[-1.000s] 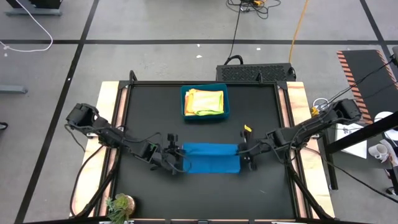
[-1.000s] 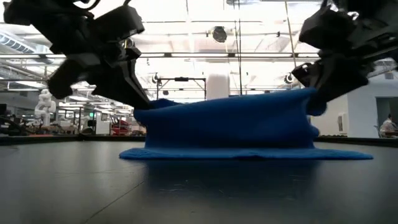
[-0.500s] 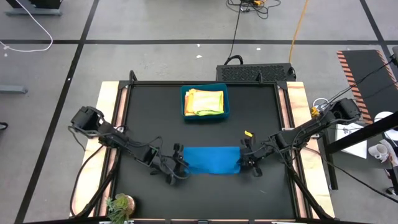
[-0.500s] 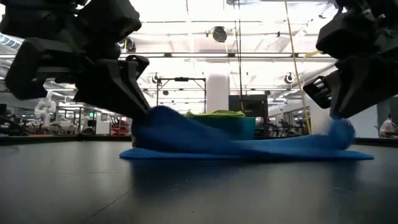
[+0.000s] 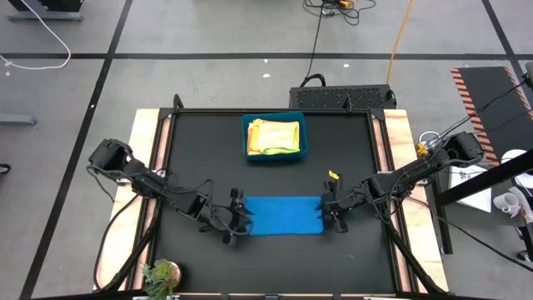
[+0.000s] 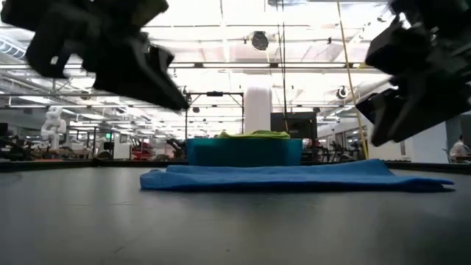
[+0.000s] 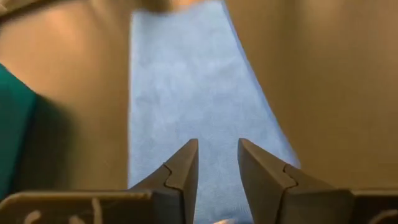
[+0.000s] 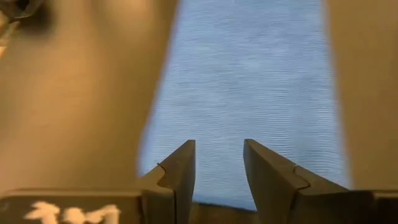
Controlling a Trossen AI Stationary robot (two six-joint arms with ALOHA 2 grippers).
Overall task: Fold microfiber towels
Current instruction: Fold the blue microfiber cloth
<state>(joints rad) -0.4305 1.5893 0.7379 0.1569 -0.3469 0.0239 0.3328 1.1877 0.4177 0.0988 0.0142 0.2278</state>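
A bright blue microfiber towel (image 5: 284,216) lies folded flat on the black table, a little near of its middle; in the low view the towel (image 6: 294,177) is a thin flat stack. My left gripper (image 5: 240,220) hovers open at its left end, raised clear of the cloth (image 6: 175,97). My right gripper (image 5: 331,209) hovers open at its right end, also clear (image 6: 374,124). Each wrist view looks past spread fingers (image 7: 216,149) (image 8: 217,149) at the blue cloth (image 7: 186,93) (image 8: 249,81) beyond them.
A teal bin (image 5: 274,153) at the far middle of the table holds more towels (image 5: 274,135) in lime green, yellow and orange. A small yellow tag (image 5: 332,174) is attached to my right gripper. A potted plant (image 5: 161,275) stands at the near left corner.
Both grippers have opened and let go of the blue towel's raised edge. That upper layer, held up a second ago, has dropped flat onto the lower one. Both grippers now stand clear above the towel's ends; the left has shifted slightly toward the near edge.
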